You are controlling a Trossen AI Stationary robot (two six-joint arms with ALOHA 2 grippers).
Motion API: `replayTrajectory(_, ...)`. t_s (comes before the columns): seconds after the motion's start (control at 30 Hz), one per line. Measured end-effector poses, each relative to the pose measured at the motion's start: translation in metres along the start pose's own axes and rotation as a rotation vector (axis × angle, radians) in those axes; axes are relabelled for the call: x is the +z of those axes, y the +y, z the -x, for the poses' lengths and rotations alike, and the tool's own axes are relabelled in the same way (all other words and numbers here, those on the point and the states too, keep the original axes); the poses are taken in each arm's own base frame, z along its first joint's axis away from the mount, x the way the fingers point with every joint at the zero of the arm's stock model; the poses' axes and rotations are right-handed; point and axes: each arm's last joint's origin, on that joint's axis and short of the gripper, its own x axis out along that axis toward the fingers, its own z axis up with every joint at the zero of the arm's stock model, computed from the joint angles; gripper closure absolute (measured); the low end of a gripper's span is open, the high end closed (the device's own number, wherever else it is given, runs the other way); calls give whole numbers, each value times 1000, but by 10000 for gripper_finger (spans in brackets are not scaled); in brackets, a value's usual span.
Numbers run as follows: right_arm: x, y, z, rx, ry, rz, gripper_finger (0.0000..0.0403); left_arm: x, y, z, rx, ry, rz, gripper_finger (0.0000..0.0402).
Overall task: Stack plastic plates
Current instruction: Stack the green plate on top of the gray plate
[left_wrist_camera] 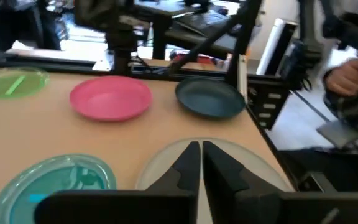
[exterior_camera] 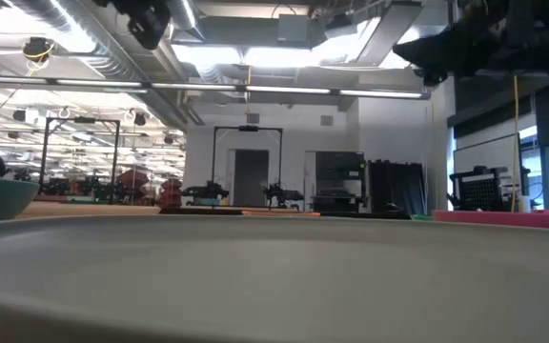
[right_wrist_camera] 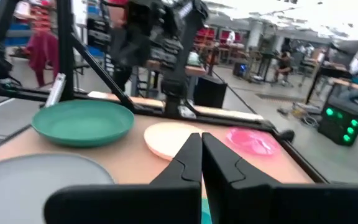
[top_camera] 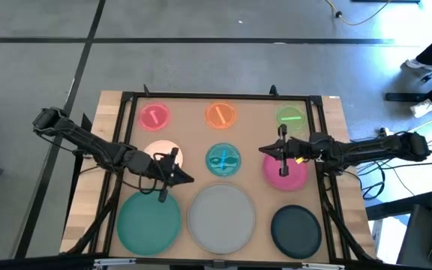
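Note:
Nine plates lie flat on the table in three rows. Far row: small pink plate (top_camera: 154, 116), orange plate (top_camera: 220, 115), green plate (top_camera: 292, 116). Middle row: pale pink plate (top_camera: 161, 152), clear blue plate (top_camera: 223, 160), magenta plate (top_camera: 287, 174). Near row: teal plate (top_camera: 148, 220), grey plate (top_camera: 221, 217), black plate (top_camera: 296, 229). My left gripper (top_camera: 190, 178) hovers shut between the pale pink and grey plates; its wrist view shows the fingers closed (left_wrist_camera: 201, 149). My right gripper (top_camera: 263, 150) hovers shut over the magenta plate's left edge (right_wrist_camera: 201, 140).
A black frame (top_camera: 216, 96) borders the tabletop, with uprights at its corners. Bare table shows in the narrow gaps between plates. In the low view the grey plate (exterior_camera: 274, 276) fills the foreground. A person's hand (left_wrist_camera: 347, 74) shows beyond the table's near side.

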Motion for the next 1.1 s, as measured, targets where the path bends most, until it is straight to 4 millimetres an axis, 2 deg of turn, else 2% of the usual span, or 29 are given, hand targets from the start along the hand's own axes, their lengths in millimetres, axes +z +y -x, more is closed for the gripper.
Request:
replayTrajectory(0.23,4,16,-5,103,6,-2,402,8,-5,-10,38,174,-20,287)
replayTrajectory(0.37,5,28,-4,149,12,-5,402,-2,-7,-11,56,374,-6,248)
replayTrajectory(0.57,6,33,-3,112,21,7,402,-28,-17,-3,54,615,36,239)
replayTrajectory(0.8,-1,33,-3,104,87,-2,402,-47,-20,8,121,817,43,239)
replayTrajectory(1.1,-2,33,-3,98,100,1,402,-72,-21,-2,151,995,7,239)
